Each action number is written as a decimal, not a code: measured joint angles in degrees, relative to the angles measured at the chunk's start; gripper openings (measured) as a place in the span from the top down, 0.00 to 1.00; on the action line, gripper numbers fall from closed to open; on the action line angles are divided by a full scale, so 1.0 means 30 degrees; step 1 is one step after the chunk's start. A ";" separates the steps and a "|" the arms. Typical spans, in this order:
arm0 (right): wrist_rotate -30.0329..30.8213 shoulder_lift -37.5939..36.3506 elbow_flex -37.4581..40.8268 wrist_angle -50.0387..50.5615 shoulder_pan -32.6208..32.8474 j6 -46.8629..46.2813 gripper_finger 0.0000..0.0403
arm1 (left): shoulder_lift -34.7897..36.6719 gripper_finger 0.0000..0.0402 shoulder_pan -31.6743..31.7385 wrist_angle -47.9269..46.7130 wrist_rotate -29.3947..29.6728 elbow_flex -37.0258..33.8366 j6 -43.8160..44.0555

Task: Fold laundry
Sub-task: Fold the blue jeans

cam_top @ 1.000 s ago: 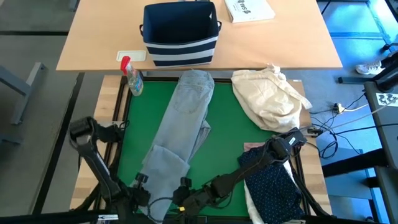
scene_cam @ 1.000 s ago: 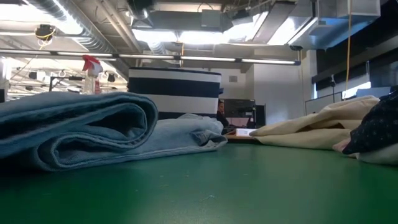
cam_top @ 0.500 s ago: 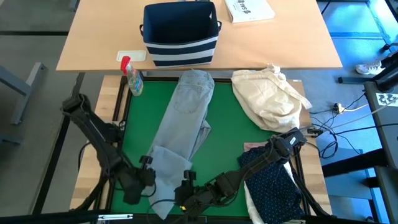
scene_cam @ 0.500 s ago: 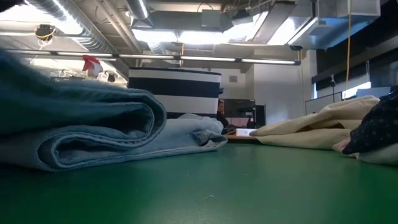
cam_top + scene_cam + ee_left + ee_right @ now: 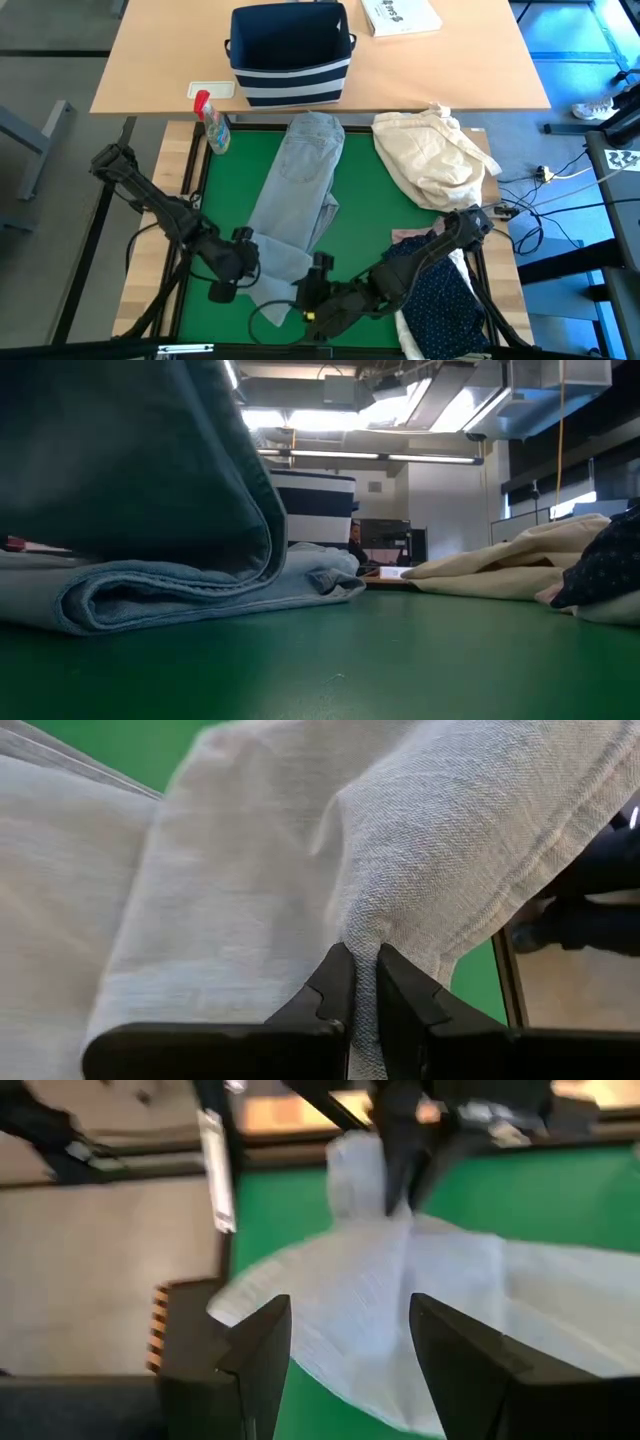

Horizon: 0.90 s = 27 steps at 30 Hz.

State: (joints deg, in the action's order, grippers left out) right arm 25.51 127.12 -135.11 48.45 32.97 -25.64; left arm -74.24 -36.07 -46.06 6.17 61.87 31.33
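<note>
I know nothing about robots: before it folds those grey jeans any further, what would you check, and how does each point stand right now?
1. Left hand shut on the light grey jeans: ok, fabric is pinched between its fingers.
2. Right hand free for a second hold: ok, open and empty, near the jeans' lower end.
3. Lifted leg clear of the mat: ok, it hangs raised in the low view.
4. Folding path clear: ok, the cream-beige bundle and navy dotted shirt lie apart from the jeans.
5. Spray bottle out of the way: cannot tell, it stands close to the green mat.

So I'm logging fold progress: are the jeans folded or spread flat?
Partly folded: the light grey jeans lie lengthwise, their near end doubled over and pinched by the left gripper.
</note>
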 joint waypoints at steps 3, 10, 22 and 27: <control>0.0300 -0.0179 0.0029 0.1878 0.0000 -0.0586 0.49 | 0.0621 0.95 0.0700 -0.0147 -0.0013 0.0000 -0.0292; 0.0296 0.0081 0.1319 0.4196 0.0029 -0.2441 0.49 | 0.1796 0.95 0.1712 -0.0196 -0.0474 0.0015 -0.0666; 0.3508 0.0253 0.3774 0.2302 -0.0443 -0.3159 0.49 | 0.2040 0.94 0.2024 -0.0314 -0.0888 0.0036 -0.0869; 0.2674 0.0426 0.3752 -0.0770 -0.0654 0.0086 0.49 | 0.2040 0.94 0.2024 -0.0296 -0.0841 0.0036 -0.1013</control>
State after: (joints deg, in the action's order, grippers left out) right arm 33.53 128.40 -123.85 46.14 31.01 -25.39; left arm -68.12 -30.00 -46.95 3.65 61.98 28.29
